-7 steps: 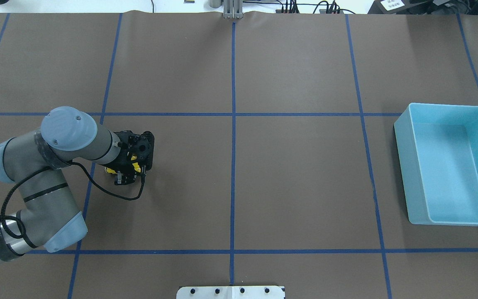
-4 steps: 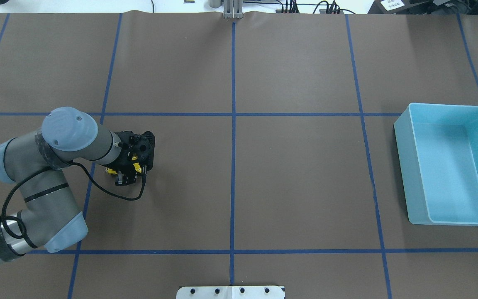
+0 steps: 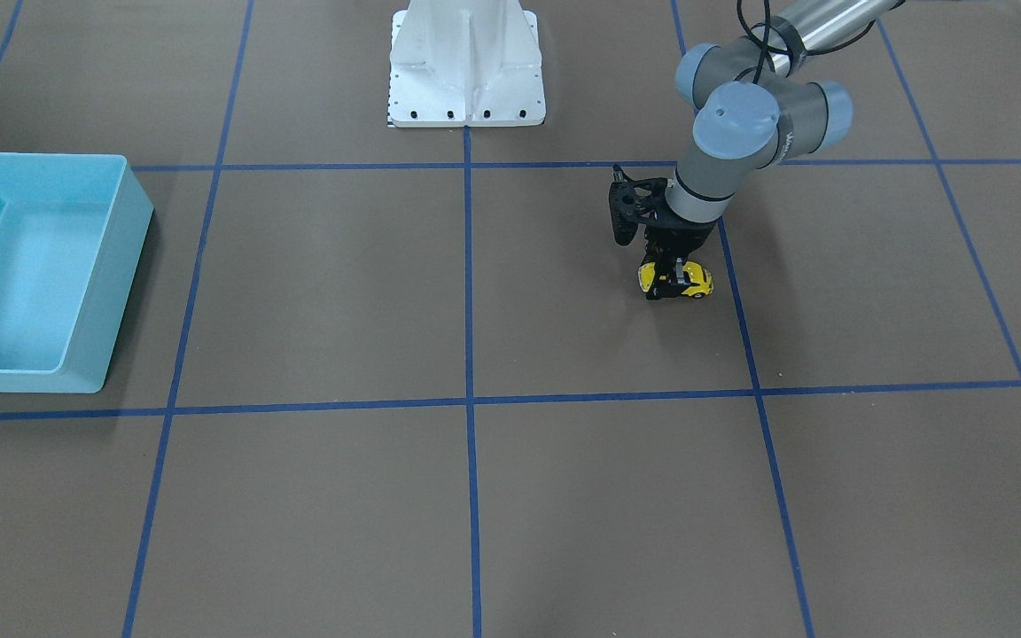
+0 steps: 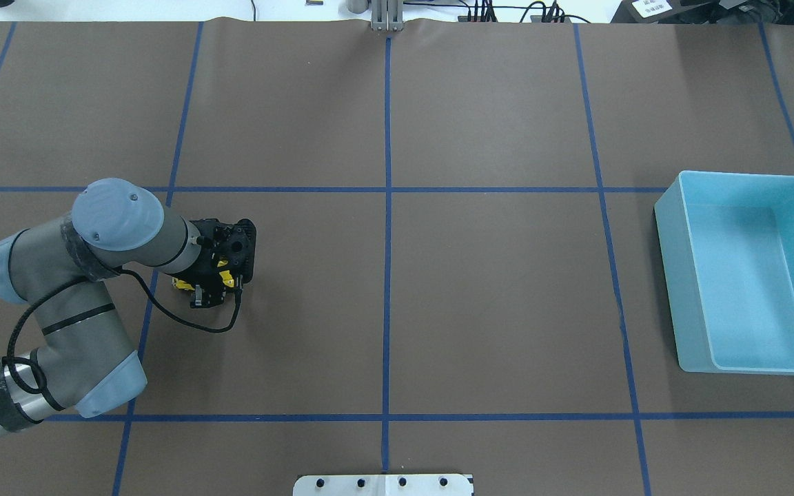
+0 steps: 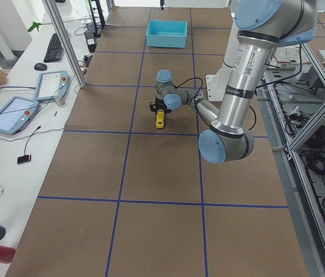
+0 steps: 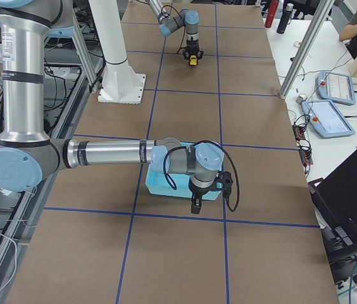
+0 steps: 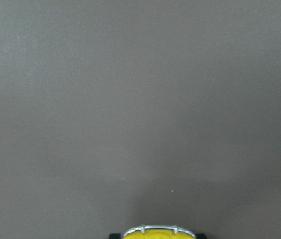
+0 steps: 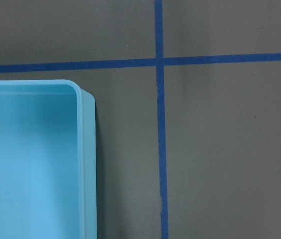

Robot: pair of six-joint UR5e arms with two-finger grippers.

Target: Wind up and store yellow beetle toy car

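Some of car (behind left claw)

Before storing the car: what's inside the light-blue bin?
The light-blue bin shows a bare floor, nothing on it. Its table-centre wall covers a floor strip behind it.

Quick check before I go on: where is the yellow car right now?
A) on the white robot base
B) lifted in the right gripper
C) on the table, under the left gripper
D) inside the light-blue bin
C: the front-facing view shows the yellow beetle toy car wheels-down on the table, with the left gripper down over it, far across the table from the light-blue bin.
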